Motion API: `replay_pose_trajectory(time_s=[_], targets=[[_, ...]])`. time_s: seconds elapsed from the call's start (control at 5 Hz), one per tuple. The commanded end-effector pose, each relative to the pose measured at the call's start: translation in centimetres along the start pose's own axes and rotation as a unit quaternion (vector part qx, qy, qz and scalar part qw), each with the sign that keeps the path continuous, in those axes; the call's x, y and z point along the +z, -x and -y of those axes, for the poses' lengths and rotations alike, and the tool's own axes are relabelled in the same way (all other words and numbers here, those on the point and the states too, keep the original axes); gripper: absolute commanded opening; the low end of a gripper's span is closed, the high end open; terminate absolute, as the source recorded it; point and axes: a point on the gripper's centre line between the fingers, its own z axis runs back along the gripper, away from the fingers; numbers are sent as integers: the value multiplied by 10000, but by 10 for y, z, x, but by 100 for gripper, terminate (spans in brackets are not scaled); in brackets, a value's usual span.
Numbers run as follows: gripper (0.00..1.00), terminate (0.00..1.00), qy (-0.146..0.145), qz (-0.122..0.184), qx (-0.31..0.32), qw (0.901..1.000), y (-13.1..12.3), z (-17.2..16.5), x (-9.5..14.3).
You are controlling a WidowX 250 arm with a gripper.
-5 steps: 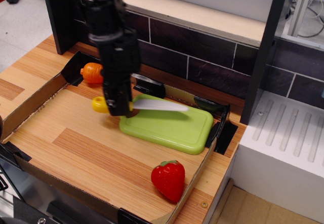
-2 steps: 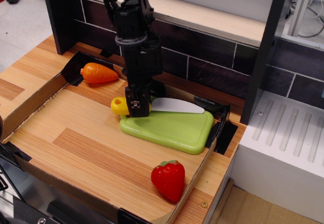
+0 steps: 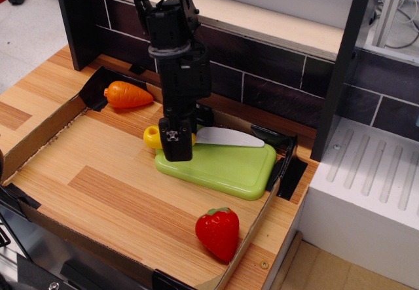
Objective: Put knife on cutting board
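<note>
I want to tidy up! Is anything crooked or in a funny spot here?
A little. The knife lies along the board's back edge, its yellow handle sticking out past the left corner, with the hand right over it. The carrot and strawberry look fine.

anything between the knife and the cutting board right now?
Nothing visible. The hand is down at the knife, whose white blade lies along the back edge of the cutting board; its yellow handle sticks out past the left end.
</note>
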Motion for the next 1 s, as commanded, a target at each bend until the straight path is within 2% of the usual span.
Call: replay_pose_trajectory(time_s=[0.0, 0.2, 0.4, 0.6, 0.8], targets=[[100, 0, -1634, 881, 1398, 9726, 38, -23, 85], [100, 0, -2283, 1236, 2484, 9332, 60, -35, 110], [100, 0, -2179, 1341, 3373, 9060, 90, -44, 122], [100, 0, -2179, 1341, 3373, 9060, 90, -44, 122], [100, 100, -2179, 1341, 3373, 9060, 90, -44, 122]])
